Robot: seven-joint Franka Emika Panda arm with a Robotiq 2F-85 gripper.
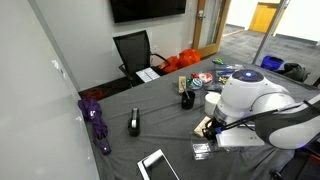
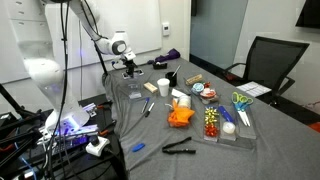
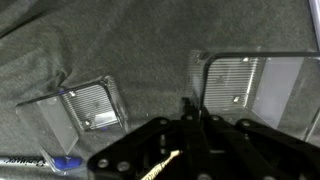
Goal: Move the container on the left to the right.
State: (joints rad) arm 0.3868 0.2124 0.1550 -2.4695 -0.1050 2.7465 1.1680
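Hovering close over the grey-cloth counter (image 3: 130, 40), the claw (image 3: 188, 112) shows its fingers drawn near together in the wrist view; they pinch the container. From the fingertips hangs the container (image 3: 255, 85), above the cloth, its near wall between them. Well apart, a second clear box (image 3: 88, 105) lies flat on the cloth. Farther along the counter stands a white cup (image 2: 163, 87).

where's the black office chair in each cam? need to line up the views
In an exterior view: black office chair upper left of centre, behind the table, under the wall screen.
In an exterior view: chair at the right, past the table's far end.
Wrist view: not in it.
Shared landmark: the gripper, over the grey table in all three.
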